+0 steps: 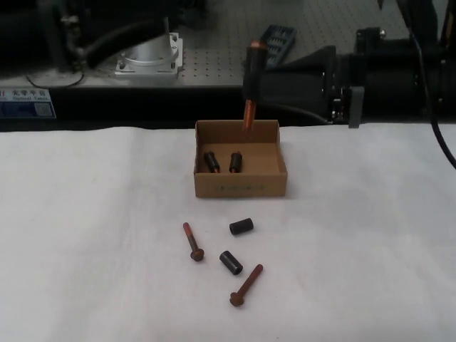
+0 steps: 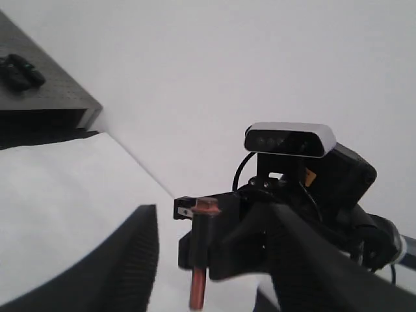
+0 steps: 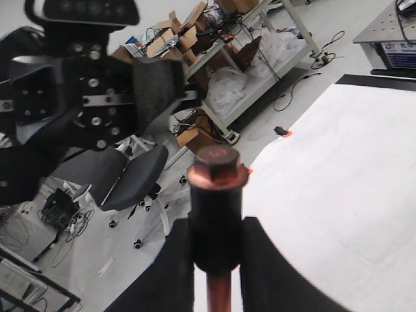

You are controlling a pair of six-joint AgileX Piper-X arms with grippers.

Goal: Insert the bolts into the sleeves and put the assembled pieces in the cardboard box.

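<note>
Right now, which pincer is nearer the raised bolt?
Right. The right pincer is shut on the sleeve that the bolt runs through. The left pincer is open, facing the bolt across a gap, not touching it.

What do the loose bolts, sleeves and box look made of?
Bolts: probably metal with a coppery-red finish, going by the flanged heads. Sleeves: matte black, maybe plastic or blackened metal; hard to tell. Box: plain brown cardboard, dull, with cut edges.
</note>
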